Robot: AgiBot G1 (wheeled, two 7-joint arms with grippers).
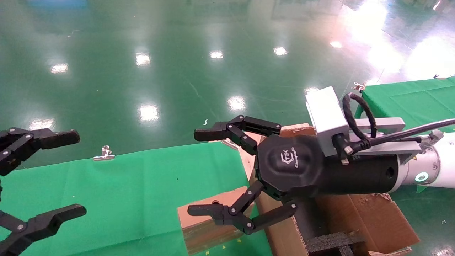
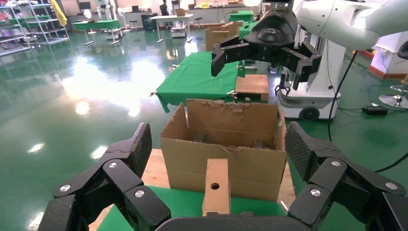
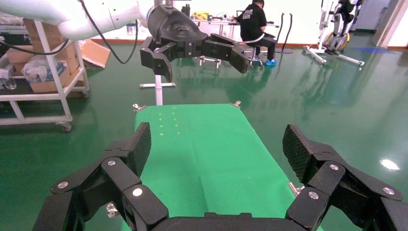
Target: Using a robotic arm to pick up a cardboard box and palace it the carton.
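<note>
At the far left of the head view, the left gripper hovers over the green-draped table, fingers spread wide and holding nothing, apparently parked clear of the work. Toward the centre, the small cardboard box lies on the cloth right beside the carton, its round hole facing up, so a short lift should carry it in. Above both, the right gripper on the white robotic arm hangs with fingers fully released, empty, over the box and the carton's near wall (a pose that suggests an approach rather than a grasp). Black foam inserts sit inside the torn-edged carton, leaving limited room.
</note>
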